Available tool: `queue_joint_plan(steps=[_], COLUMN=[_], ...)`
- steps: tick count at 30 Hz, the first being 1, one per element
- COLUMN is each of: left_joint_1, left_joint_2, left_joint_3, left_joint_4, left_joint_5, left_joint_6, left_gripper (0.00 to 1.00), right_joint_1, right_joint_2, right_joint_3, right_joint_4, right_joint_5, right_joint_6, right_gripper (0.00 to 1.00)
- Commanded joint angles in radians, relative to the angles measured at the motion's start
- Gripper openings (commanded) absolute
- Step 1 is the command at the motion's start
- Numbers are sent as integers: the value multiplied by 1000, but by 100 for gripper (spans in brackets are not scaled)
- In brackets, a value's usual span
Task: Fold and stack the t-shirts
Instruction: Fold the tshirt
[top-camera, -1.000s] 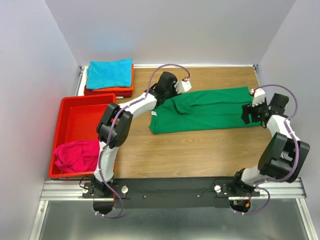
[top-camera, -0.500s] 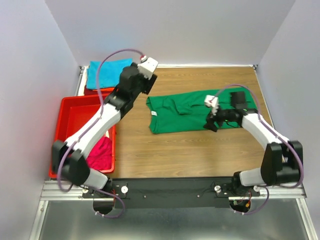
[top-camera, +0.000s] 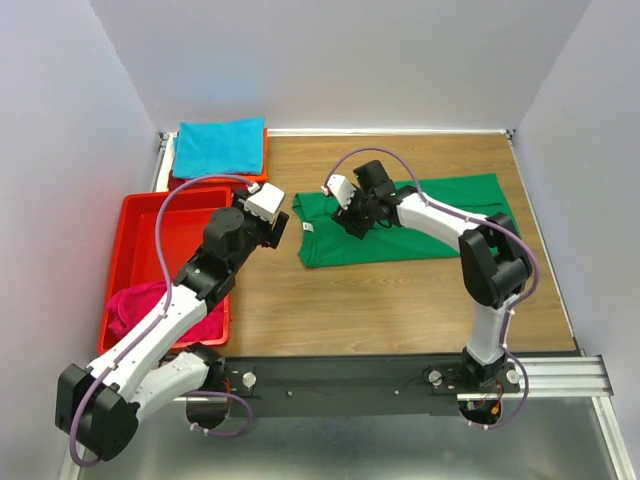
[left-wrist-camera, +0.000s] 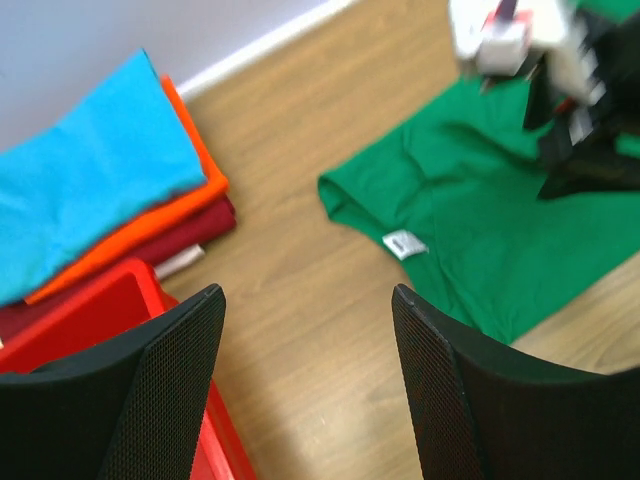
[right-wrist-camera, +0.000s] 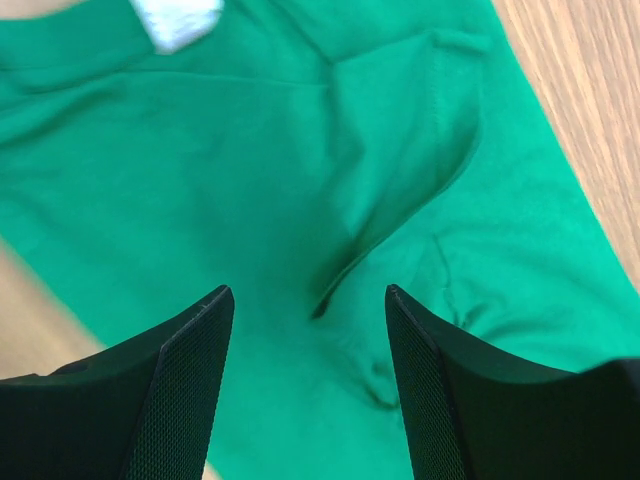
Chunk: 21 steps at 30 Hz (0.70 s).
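The green t-shirt (top-camera: 425, 225) lies flat across the table, its white neck label (top-camera: 308, 227) at the left end. My right gripper (top-camera: 353, 223) is open and empty, low over the shirt's left part; its wrist view shows green cloth (right-wrist-camera: 200, 200) with a sleeve fold between the jaws (right-wrist-camera: 308, 300). My left gripper (top-camera: 279, 229) is open and empty above bare wood (left-wrist-camera: 307, 300), left of the shirt (left-wrist-camera: 480, 240). A teal shirt (top-camera: 218, 146) tops a folded stack on orange (left-wrist-camera: 195, 195) and dark red (left-wrist-camera: 195, 232) ones. The magenta shirt (top-camera: 150, 305) lies crumpled in the tray.
The red plastic tray (top-camera: 150, 225) stands at the left edge, beside my left arm. The folded stack sits at the far left corner. Grey walls close in the table on three sides. Bare wood (top-camera: 400, 300) lies in front of the green shirt.
My left arm pulled back from the far side down toward the tray. My right gripper swept left across the green shirt to its collar end. The shirt looks flatter.
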Motion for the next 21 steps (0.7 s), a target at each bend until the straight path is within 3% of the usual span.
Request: queue_joint_plan(steps=[1, 7, 13, 14, 21], left_joint_1=[-4, -5, -5, -4, -5], left_joint_2=[-21, -14, -17, -18, -18], left_joint_3=[15, 26, 26, 24, 24], left_joint_4=[75, 71, 66, 66, 66], left_joint_5=[-35, -2, 6, 6, 14], left_joint_6=[3, -2, 0, 0, 0], left_gripper=[75, 75, 75, 75, 75], right_joint_1=[13, 14, 14, 14, -18], right_joint_2=[73, 123, 159, 156, 139], right_joint_3=[67, 87, 113, 118, 141], right_joint_4=[4, 1, 3, 3, 26], right_joint_5=[192, 272, 330, 356, 471], right_joint_6=[41, 42, 62, 67, 104], right_gripper=[69, 67, 36, 27, 22])
